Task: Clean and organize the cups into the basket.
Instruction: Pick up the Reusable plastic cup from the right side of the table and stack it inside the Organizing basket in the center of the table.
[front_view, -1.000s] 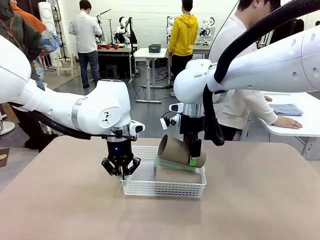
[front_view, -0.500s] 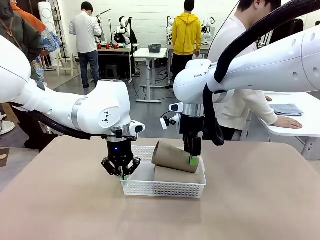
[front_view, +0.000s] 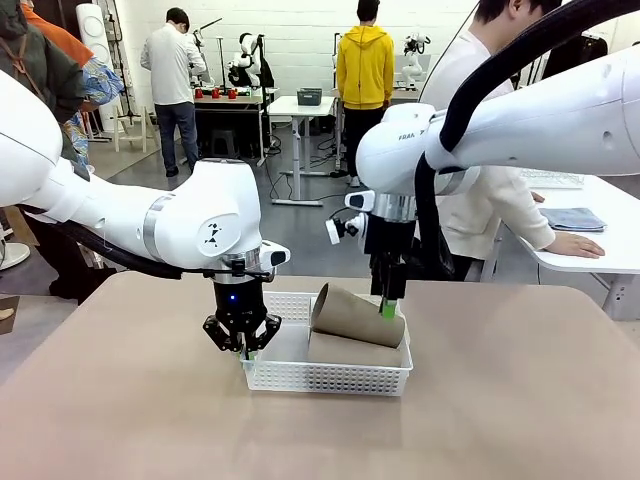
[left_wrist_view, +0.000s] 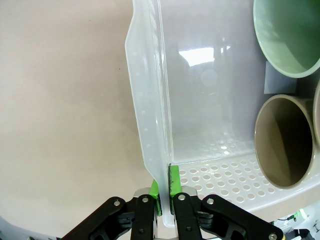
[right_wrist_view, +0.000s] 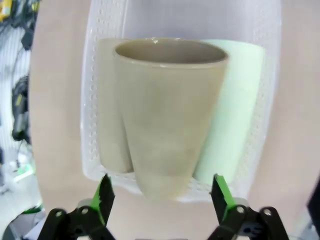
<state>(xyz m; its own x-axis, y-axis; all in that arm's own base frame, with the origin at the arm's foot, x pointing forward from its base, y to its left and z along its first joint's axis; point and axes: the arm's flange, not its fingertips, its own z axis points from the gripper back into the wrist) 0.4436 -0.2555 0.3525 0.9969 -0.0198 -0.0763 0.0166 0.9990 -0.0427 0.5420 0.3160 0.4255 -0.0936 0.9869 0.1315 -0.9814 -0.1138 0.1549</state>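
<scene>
Cups (front_view: 357, 316) stacked in your basket (front_view: 330, 378), third just released.
Right gripper (right_wrist_view: 162, 196) stands wide, empty; left gripper (left_wrist_view: 164, 192) pinches the wall. Lift clear next.

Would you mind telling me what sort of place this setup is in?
Probably a robotics lab: small robot arms stand on white workbenches behind, people work at them, and a white perforated plastic basket sits on the tan table.

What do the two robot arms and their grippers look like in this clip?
Both arms are glossy white with rounded joints. The left arm has a grey band and a small dark emblem. The right arm has grey lettering and a thick black cable. The left gripper and right gripper are black with green pads.
</scene>
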